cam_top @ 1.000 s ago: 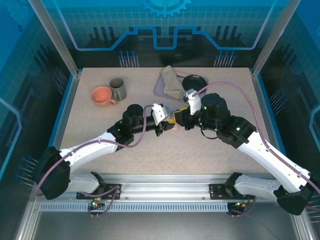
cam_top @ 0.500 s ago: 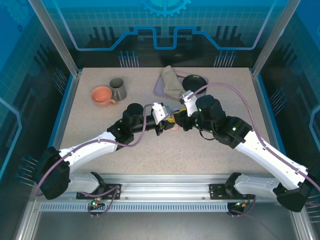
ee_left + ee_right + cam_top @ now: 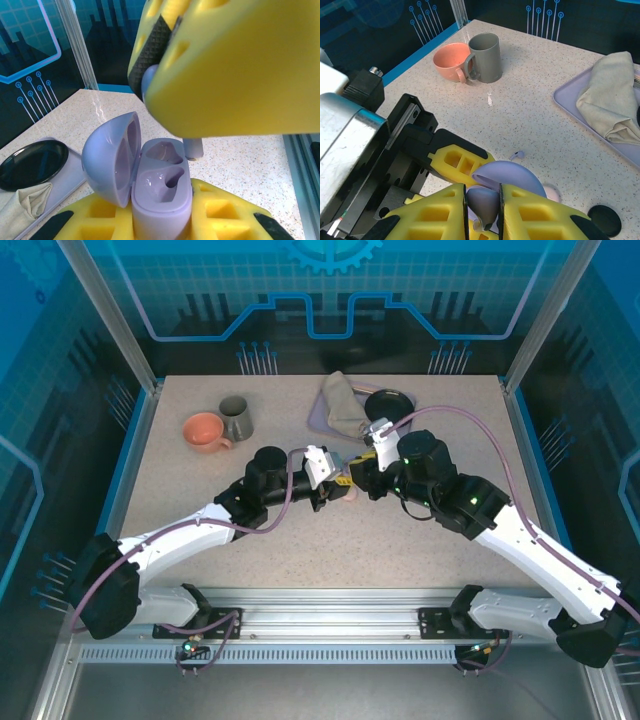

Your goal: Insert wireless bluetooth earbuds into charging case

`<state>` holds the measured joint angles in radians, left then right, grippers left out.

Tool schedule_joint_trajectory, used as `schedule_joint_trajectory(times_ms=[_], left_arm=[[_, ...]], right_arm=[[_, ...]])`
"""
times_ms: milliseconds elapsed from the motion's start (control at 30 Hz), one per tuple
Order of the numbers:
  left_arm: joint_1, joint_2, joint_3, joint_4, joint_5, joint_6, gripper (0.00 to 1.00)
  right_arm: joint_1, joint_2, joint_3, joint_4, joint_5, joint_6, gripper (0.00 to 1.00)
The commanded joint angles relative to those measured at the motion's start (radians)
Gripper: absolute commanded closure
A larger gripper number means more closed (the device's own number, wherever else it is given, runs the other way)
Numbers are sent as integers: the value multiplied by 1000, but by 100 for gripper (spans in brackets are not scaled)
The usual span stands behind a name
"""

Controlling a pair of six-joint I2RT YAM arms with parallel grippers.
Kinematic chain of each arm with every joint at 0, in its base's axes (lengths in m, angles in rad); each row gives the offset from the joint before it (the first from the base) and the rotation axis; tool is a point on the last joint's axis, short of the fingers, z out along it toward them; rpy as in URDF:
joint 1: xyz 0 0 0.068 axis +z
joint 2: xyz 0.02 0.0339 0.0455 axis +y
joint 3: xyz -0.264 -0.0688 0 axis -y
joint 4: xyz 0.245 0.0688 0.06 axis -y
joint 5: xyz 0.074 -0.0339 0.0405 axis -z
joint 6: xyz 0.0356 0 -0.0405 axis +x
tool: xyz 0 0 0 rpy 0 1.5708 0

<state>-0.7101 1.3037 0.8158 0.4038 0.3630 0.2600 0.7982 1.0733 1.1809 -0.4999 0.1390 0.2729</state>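
Note:
My left gripper is shut on a lilac charging case. The case stands upright with its lid swung open to the left and both pockets empty. My right gripper is shut on a lilac earbud just above the case; the earbud's stem hangs down beyond the far pocket. A second lilac earbud lies on the table beyond the lid. In the top view the two grippers meet mid-table.
An orange mug and a grey mug stand at the back left. A lilac tray with a folded cloth and a black plate sits at the back. A pale round case and a black one lie near the grippers.
My right arm has shifted slightly left and back with the earbud, staying over the case. The left arm and the case have not moved.

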Motion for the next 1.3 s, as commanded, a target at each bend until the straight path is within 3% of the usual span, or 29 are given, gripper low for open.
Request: schedule_joint_trajectory(times_ms=[0, 700, 1267], left_arm=[[-9, -17, 36, -3, 9, -20, 100], [-9, -24, 42, -10, 13, -24, 100], [-9, -12, 59, -24, 25, -71, 100]], right_arm=[[14, -3, -13, 27, 29, -17, 79], [29, 26, -36, 22, 54, -40, 79], [-22, -82, -136, 186, 7, 23, 79]])
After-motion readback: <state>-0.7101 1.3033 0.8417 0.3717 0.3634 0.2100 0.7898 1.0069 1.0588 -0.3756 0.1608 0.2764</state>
